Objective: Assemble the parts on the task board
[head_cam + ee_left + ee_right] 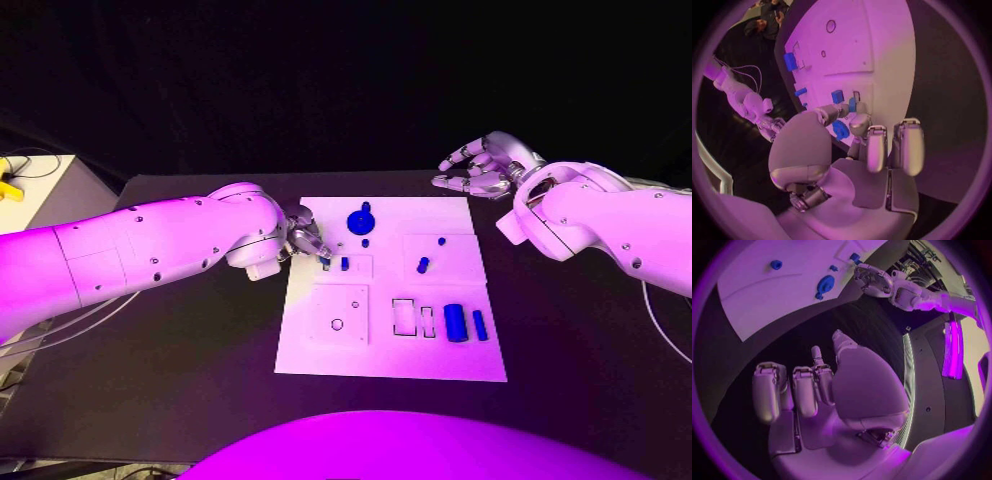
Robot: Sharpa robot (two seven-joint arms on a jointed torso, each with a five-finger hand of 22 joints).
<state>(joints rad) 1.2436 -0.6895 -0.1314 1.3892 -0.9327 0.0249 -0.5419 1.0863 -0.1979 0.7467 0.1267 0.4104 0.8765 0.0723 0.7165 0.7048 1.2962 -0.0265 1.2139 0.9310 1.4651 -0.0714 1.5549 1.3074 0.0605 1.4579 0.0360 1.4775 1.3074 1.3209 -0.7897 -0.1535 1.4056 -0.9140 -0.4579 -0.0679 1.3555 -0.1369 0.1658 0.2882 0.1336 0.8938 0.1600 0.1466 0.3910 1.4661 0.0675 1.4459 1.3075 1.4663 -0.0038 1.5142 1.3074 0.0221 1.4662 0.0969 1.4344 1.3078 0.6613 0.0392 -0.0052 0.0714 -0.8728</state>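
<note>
Task board (389, 365) sits mid-table, white plate on the black table (173, 400), long side running away from the robot. Bare table shows on every side of it: wide strips to the left and right, a narrower band at the near edge, a thin one at the far edge.

Left side: left arm (130, 255) comes in over the table and ends at the board's left edge, far half. Left hand (306, 240) is over that edge, fingertips curled down onto a small blue part (343, 264); in the left wrist view the fingers (856, 120) pinch a blue part (852, 104), so it's gripping that piece. Board's near-left quarter carries a raised square plate with a small hole (338, 324), nothing over it.

Parts count in the head view, left to right: one in the left hand, one small block just right of it, one round knob-like part (361, 221) near the far edge, one tiny dot (365, 242) just below it, one small peg (423, 265) mid-board, one small dot (441, 241) beside it, two upright bars (456, 322) (479, 324) side by side at the right edge. Eight blue pieces. Two rectangular slots (404, 316) sit just left of the bars.

Right side: right hand (483, 167) hovers off the board's far-right corner, above the table, holding nothing, fingers loosely curled and apart. Right arm (606, 225) overhangs the table right of the board, well apart from the parts.
</note>
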